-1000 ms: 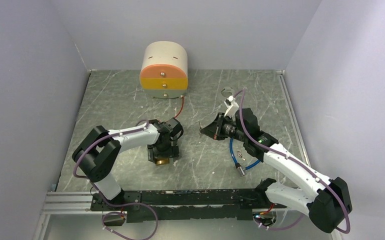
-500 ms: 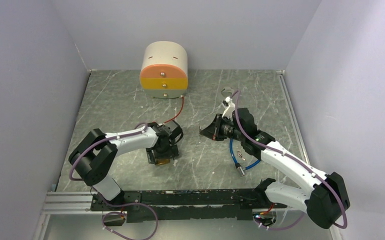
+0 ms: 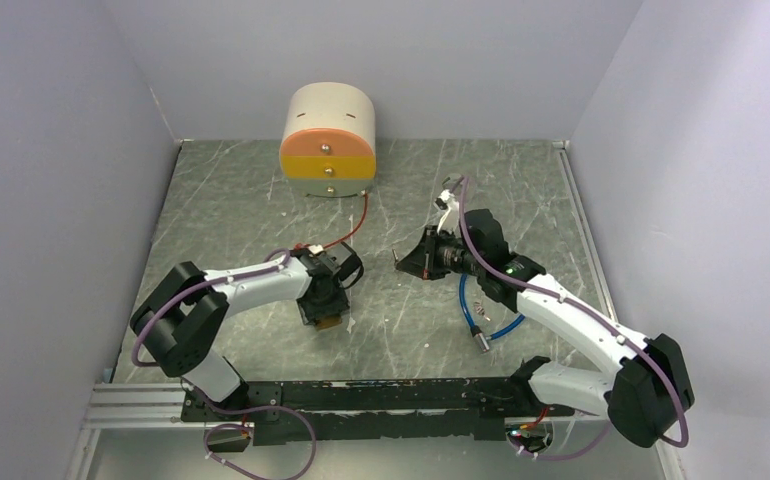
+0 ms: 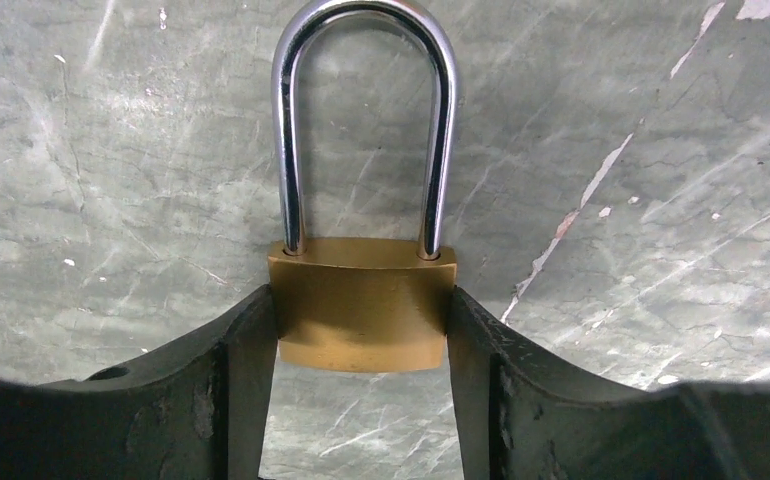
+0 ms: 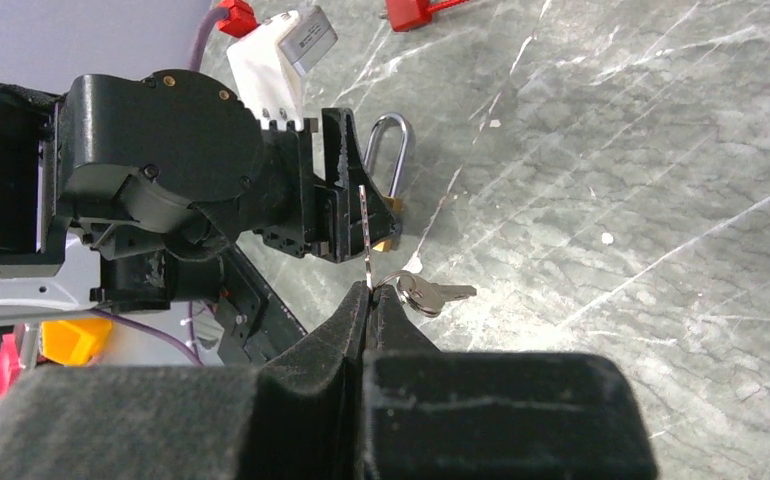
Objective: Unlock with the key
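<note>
A brass padlock (image 4: 361,310) with a closed steel shackle (image 4: 291,130) lies flat on the grey table. My left gripper (image 4: 361,335) is shut on it, one black finger pressed to each side of the brass body. From above, the padlock (image 3: 328,322) shows just under the left gripper (image 3: 323,312). My right gripper (image 5: 371,290) is shut on the key (image 5: 365,230), whose blade sticks up edge-on from the tips and points toward the left arm and the padlock (image 5: 393,150). A second key (image 5: 439,293) hangs from the ring beside the tips. The right gripper (image 3: 406,262) hovers right of the left one.
A cream and orange drum-shaped drawer box (image 3: 328,140) stands at the back. A red cable (image 3: 359,215) runs from it toward the left arm. A blue cable (image 3: 481,320) lies under the right arm. Walls close in the left, right and back sides.
The left gripper has closed from wide open onto the padlock's sides. The right gripper has drifted slightly left with the key.
</note>
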`<state>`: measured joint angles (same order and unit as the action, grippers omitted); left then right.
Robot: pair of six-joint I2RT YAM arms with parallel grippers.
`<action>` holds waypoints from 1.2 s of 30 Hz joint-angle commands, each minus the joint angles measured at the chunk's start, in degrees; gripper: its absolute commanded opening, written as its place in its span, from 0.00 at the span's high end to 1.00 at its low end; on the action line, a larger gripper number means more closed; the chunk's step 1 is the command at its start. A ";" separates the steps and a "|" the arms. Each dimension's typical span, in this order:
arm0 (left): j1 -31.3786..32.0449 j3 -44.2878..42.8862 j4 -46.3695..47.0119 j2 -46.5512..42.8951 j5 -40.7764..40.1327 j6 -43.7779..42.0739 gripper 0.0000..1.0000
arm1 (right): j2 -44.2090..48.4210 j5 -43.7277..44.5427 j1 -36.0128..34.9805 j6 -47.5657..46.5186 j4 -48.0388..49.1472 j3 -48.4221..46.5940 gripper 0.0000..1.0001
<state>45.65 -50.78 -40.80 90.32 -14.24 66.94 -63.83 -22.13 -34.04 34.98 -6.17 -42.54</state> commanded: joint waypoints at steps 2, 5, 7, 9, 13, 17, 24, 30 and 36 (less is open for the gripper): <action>0.11 -2.11 2.67 0.66 0.80 1.83 0.67 | -0.54 -2.43 0.54 -2.88 1.97 -2.76 1.00; -0.17 -6.15 1.20 -3.32 2.29 0.33 0.69 | -0.51 -3.62 0.55 -2.91 4.23 -2.23 1.00; -1.22 -8.85 1.01 -6.06 4.56 0.23 0.70 | -0.50 -4.95 0.60 -3.06 5.79 -2.51 1.00; -2.49 -11.13 1.85 -8.31 6.67 1.12 0.71 | -0.47 -7.05 0.57 -3.53 7.14 -3.34 1.00; -6.12 -13.60 5.82 -11.47 11.36 3.94 0.72 | -0.39 -11.67 0.56 -4.77 8.64 -5.39 1.00; -8.57 -14.27 10.76 -13.57 13.70 7.33 0.74 | -0.92 -14.74 0.60 -5.38 7.22 -8.45 1.00; -9.63 -13.88 19.24 -14.72 17.64 9.90 0.75 | -5.08 -16.23 0.56 -6.28 -1.04 -16.07 1.00; -9.75 -12.03 25.06 -15.54 18.88 9.93 0.79 | -7.51 -14.76 0.56 -6.56 -5.62 -19.44 1.00; -9.80 -10.25 27.33 -16.86 19.40 11.06 0.81 | -8.76 -14.35 0.56 -7.81 -8.07 -19.42 1.00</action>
<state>36.07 -61.12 -20.69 77.38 3.46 76.18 -72.18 -36.51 -33.71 28.99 -12.60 -59.42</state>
